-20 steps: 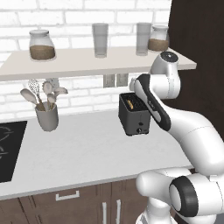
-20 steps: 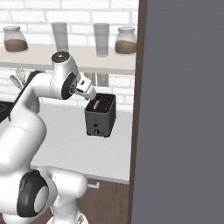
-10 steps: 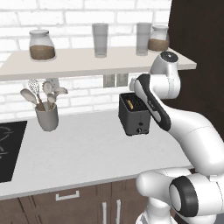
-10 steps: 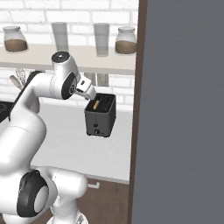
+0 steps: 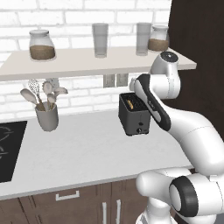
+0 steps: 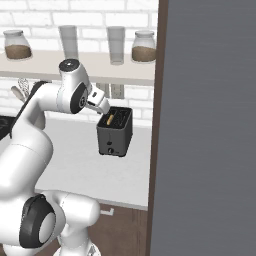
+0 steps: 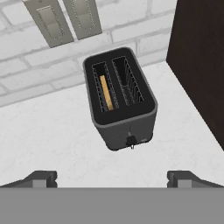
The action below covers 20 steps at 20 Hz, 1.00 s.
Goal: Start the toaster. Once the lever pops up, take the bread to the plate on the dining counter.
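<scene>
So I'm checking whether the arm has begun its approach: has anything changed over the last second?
Nothing has visibly changed. The gripper hangs open above the toaster, touching nothing, as before. The bread sits down in one slot, and the toaster stands in the same spot on the worktop.

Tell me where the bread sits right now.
The bread stands in the left slot of the toaster in the hand view, on the white worktop below the wall outlets.

left/right base: behind arm, forward-down | hand: near, above | shared: toaster (image 5: 134, 114)
</scene>
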{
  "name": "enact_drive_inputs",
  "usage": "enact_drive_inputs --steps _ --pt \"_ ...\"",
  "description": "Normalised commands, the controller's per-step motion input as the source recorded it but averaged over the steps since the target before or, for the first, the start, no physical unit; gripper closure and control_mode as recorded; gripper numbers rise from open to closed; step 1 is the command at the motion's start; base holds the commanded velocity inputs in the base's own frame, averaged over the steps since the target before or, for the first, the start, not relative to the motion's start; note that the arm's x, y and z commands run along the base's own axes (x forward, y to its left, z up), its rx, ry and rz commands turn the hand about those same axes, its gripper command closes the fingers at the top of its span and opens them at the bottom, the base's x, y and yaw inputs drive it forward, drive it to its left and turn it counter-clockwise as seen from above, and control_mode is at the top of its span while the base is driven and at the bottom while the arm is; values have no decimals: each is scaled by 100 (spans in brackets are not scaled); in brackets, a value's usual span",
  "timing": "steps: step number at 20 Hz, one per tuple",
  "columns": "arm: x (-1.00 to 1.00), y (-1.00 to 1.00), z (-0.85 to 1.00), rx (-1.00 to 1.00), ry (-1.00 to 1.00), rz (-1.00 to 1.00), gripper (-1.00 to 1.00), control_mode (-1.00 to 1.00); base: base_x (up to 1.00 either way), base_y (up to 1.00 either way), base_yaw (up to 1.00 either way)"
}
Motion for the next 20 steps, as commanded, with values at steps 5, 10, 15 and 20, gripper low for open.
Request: enact_drive_inputs --steps 5,10,15,20 --pt "0 0 0 0 0 0 -100 -100 0 0 0" --pt "0 0 0 0 0 0 -100 -100 0 0 0" --pt "0 0 0 0 0 0 -100 -100 0 0 0" --pt "0 0 0 0 0 0 -100 -100 0 0 0"
